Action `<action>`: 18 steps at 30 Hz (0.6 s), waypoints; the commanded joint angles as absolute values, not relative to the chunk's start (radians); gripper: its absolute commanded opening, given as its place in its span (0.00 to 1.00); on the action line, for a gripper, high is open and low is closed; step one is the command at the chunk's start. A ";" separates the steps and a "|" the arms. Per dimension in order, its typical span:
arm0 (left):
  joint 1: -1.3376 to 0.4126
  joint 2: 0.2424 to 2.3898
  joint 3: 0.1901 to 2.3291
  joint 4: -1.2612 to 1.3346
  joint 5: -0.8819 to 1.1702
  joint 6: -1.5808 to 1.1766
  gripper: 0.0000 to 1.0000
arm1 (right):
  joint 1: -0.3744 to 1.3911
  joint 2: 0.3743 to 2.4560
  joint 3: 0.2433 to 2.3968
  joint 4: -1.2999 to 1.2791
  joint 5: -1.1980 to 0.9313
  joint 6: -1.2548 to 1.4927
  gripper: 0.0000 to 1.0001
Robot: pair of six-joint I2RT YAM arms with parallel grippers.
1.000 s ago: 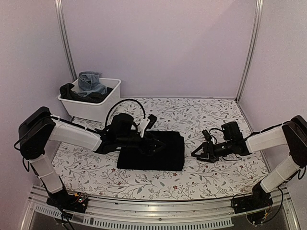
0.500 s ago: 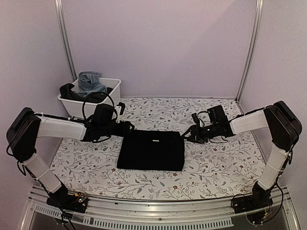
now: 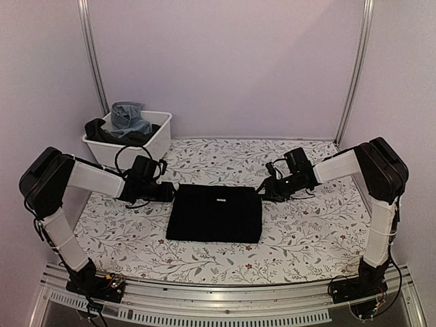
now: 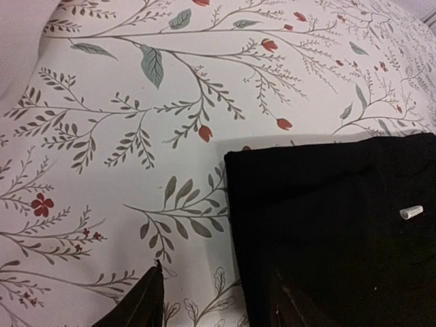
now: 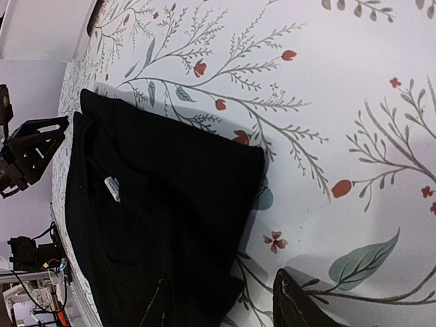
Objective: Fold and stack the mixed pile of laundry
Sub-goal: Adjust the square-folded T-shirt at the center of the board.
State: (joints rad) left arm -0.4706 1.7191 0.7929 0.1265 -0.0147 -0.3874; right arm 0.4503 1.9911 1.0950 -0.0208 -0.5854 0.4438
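Folded black cloth [image 3: 214, 213], soft matte rectangle; left hand [image 3: 168, 193] at 9 o'clock, right hand [image 3: 263, 193] at 3, both gaping, empty.

The folded cloth [image 3: 214, 213] lies on the table [image 3: 306, 231]. My left claw [image 3: 173, 193] is at its back left corner, my right claw [image 3: 263, 194] at its back right corner. The bin [image 3: 153, 151] stands behind on the left, clothes [image 3: 129, 119] in it.

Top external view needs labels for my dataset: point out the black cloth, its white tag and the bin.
black cloth [image 3: 214, 216], top external, centre of fold
white tag [image 3: 221, 200], top external, its middle
bin [image 3: 102, 151], top external, front wall
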 commanded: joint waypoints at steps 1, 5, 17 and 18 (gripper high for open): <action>-0.450 1.772 0.826 0.173 0.052 -0.382 0.49 | 0.448 2.050 1.129 -0.053 -0.620 0.431 0.44; -0.449 1.794 0.830 0.211 0.100 -0.383 0.41 | 0.448 2.053 1.131 -0.050 -0.647 0.430 0.28; -0.442 1.850 0.885 0.247 0.163 -0.371 0.04 | 0.448 2.038 1.191 -0.080 -0.648 0.394 0.00; -0.440 1.850 0.889 0.239 0.157 -0.372 0.00 | 0.448 2.040 1.198 -0.086 -0.647 0.391 0.00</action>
State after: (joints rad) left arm -0.4564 1.8343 0.8585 0.2287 0.1463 -0.3824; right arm 0.4503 2.0300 1.1553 -0.0662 -0.6422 0.4141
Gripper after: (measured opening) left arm 0.080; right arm 0.020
